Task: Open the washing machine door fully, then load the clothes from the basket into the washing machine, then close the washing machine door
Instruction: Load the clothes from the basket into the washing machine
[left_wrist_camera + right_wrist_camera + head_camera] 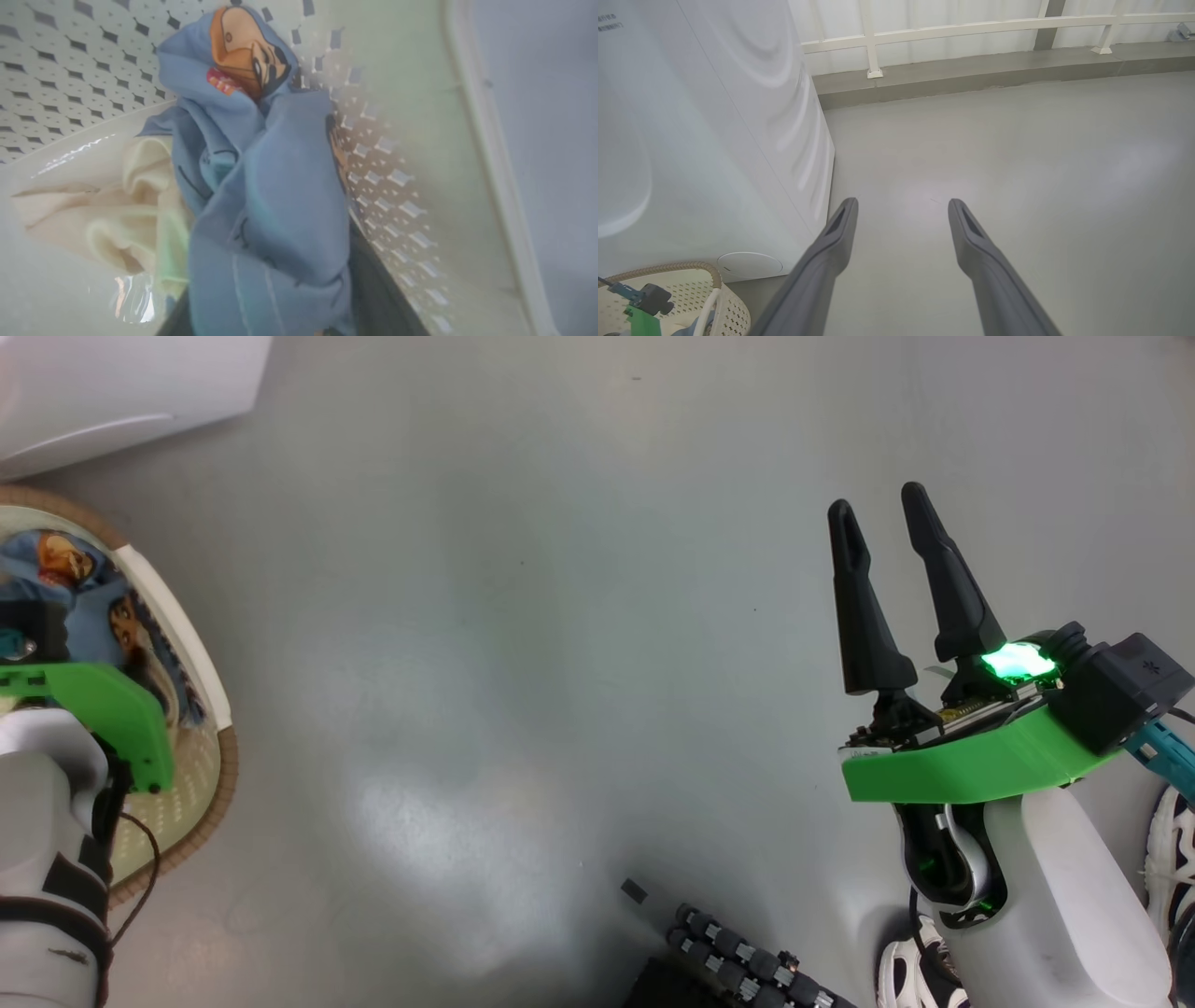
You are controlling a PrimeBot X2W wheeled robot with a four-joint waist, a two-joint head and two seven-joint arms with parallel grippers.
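Looks like the load step, a pick from the basket (pixel 220 775). The left arm is down inside it, left gripper (pixel 275 289) buried in the clothes (pixel 280 186). In the left wrist view, dark fingers (pixel 378 289) show either side of the blue garment at the bottom edge, with the fabric bunched between them. The tips are under cloth, so I can't tell if the jaws are wide, narrowing or already pinching. Key relation: the blue bundle sits dead ahead of the left gripper, its long axis running up that view in line with the fingers, from the bottom edge to the orange cartoon print (pixel 247 56) at the top. It leans on the perforated basket wall (pixel 420 140) on that view's right. The cream garment (pixel 107 210) lies on the basket floor, touching the blue one on that view's left and outside the finger line. My read is that a close here takes blue only, and cream needs a second pick. The right gripper (pixel 878 502) is spread wide, holding nothing, over bare floor (pixel 523 616) and well apart from the basket, so the left arm is clearly nearer. The washing machine (pixel 112 383) is at the head view's upper left, just beyond the basket. The right wrist view has the basket rim just beside the machine's lower panel. Risk: fabric snagging on the rim during lift-out.
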